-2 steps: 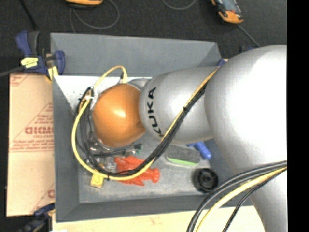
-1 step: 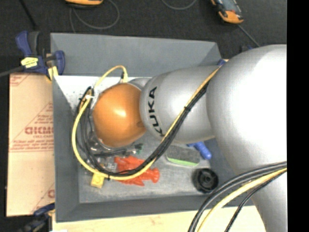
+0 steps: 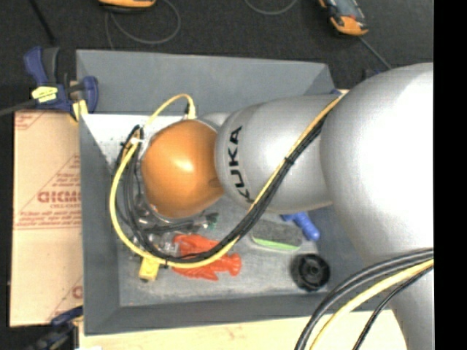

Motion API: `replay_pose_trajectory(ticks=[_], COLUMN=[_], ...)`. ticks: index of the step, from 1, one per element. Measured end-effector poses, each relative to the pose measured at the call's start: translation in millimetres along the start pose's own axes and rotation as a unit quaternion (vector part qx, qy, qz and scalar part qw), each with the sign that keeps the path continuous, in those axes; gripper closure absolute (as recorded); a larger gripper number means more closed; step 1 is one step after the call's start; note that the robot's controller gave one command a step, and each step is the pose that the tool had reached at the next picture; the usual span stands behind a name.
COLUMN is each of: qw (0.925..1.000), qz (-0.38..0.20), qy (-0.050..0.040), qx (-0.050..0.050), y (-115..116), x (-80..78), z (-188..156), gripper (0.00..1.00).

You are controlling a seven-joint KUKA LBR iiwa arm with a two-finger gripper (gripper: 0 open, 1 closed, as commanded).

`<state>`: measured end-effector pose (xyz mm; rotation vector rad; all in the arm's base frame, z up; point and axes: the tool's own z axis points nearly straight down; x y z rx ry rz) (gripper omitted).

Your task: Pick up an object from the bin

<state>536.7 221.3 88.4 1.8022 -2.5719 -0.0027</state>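
A grey metal bin point(image 3: 219, 75) seen from above, with a large silver robot arm point(image 3: 292, 159) reaching in from the right and covering much of the bin's middle. The arm's last link bears the brand name "KUKA" point(image 3: 235, 162) in black capitals, running crosswise around the link. At the wrist sits a glossy, rounded orange cover point(image 3: 179, 170), and a yellow cable point(image 3: 113, 195) loops round its left side.

Below the cover, the dark gripper point(image 3: 155, 228) hangs low over the bin's floor, toward the left wall. The cover and cabling hide whether it is released or clenched.

Just beside the gripper, near the bin's lower edge, lies 1 flat orange-red thing point(image 3: 211, 262) with an uneven outline and a flared end pointing right. The cable crosses over it. No writing can be read on it.

3 more things lie to its right, apart from each other: a bright green strip point(image 3: 276, 243), a small blue piece point(image 3: 305, 227) partly under the arm, and a black round ribbed thing point(image 3: 311, 270) toward the lower right corner.
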Motion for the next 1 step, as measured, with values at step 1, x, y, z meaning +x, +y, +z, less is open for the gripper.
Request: replay_pose_trajectory(ticks=[1], qw=[1.0], qz=[0.0], qy=[-0.0006], qx=[0.001], y=[-0.9], x=[-0.5], z=[-11.0], gripper=[1.0])
